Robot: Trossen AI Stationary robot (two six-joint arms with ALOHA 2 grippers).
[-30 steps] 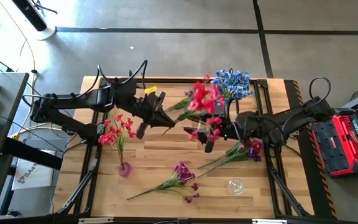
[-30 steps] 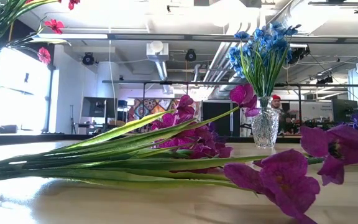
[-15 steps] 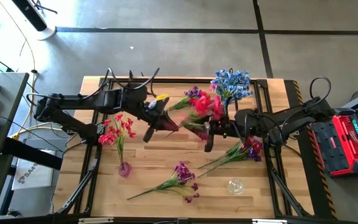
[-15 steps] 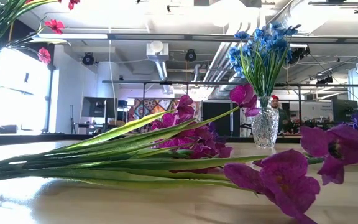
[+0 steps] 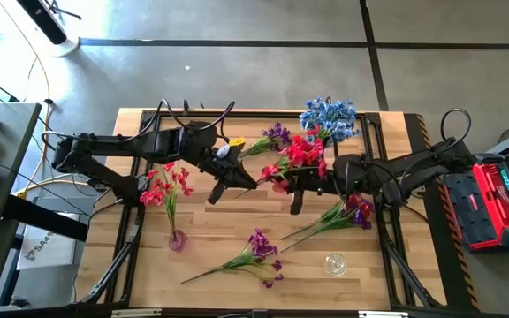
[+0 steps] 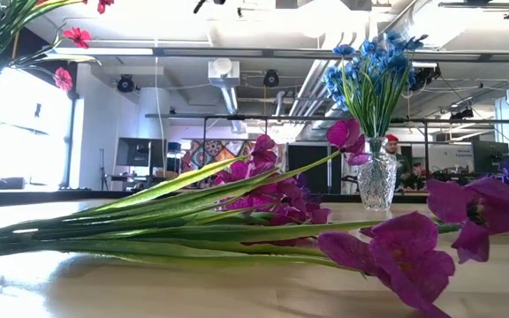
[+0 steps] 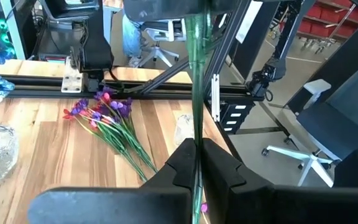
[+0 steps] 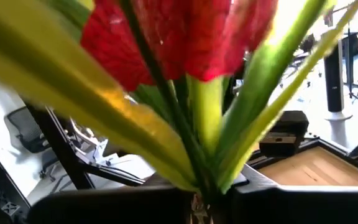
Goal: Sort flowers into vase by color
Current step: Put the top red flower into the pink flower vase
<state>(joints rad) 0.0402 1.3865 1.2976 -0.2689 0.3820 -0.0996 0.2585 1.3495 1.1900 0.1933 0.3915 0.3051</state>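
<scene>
Red spray [image 5: 297, 159] lower than before; blue flowers [image 5: 329, 118] in glass vase [image 6: 377, 181].

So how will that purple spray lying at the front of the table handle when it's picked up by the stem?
The purple spray probably droops: its stem is long and thin, with blossoms clustered at one end. Likely light, being artificial. Leaves splay wide in the low view, so they may snag neighbours.

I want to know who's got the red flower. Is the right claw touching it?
Touching. In the right wrist view, the red flower's stalks run down between the right gripper's shut fingers. The high view shows it at that gripper too.
</scene>
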